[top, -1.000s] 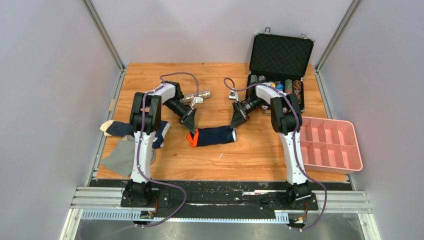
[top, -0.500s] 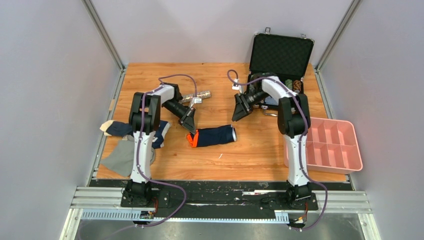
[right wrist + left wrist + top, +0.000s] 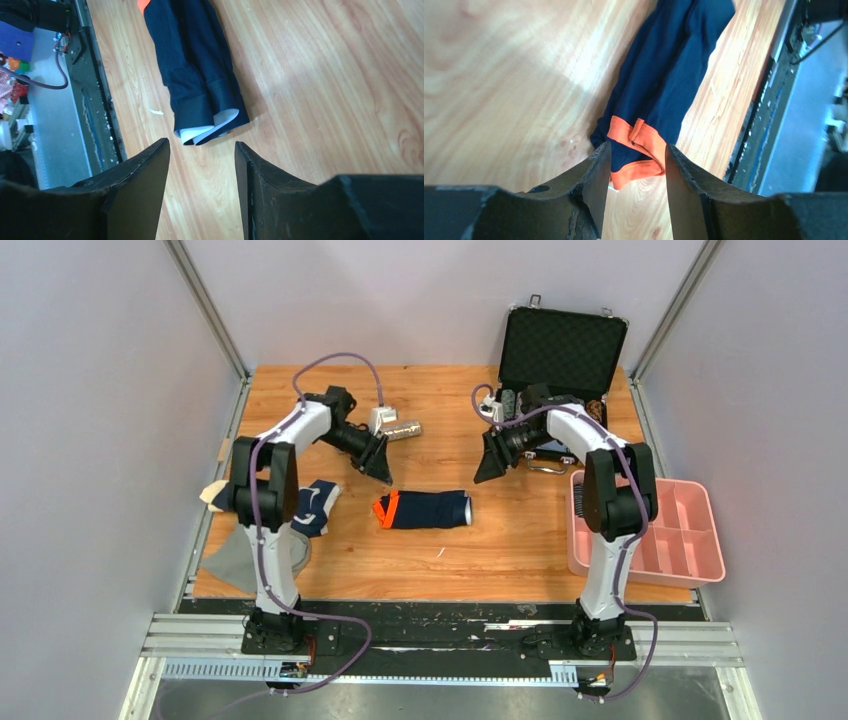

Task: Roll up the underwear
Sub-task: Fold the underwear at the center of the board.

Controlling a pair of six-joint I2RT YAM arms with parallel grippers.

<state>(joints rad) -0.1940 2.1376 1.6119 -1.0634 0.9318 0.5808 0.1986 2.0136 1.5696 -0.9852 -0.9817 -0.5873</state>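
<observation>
The plain navy underwear (image 3: 428, 510) lies rolled into a short log in the middle of the table, its orange patch (image 3: 386, 511) at the left end. My left gripper (image 3: 381, 469) hangs open just above and behind that end; in the left wrist view the orange patch (image 3: 640, 144) shows beyond the open gripper (image 3: 636, 148), untouched. My right gripper (image 3: 490, 472) is open, up and to the right of the roll's other end. The right wrist view shows the roll (image 3: 192, 65) ahead of the empty gripper (image 3: 201, 143). A second, striped underwear (image 3: 316, 506) lies at the left, partly behind my left arm.
A flat grey cloth (image 3: 238, 560) lies at the table's left front corner. An open black case (image 3: 562, 348) with poker chips stands at the back right. A pink divided tray (image 3: 690, 550) sits at the right edge. A small metal object (image 3: 402, 429) lies behind the left gripper.
Both grippers have opened and let go of the roll's ends. The left one rose and pulled back; the right one rose too. The roll stays on the table.
</observation>
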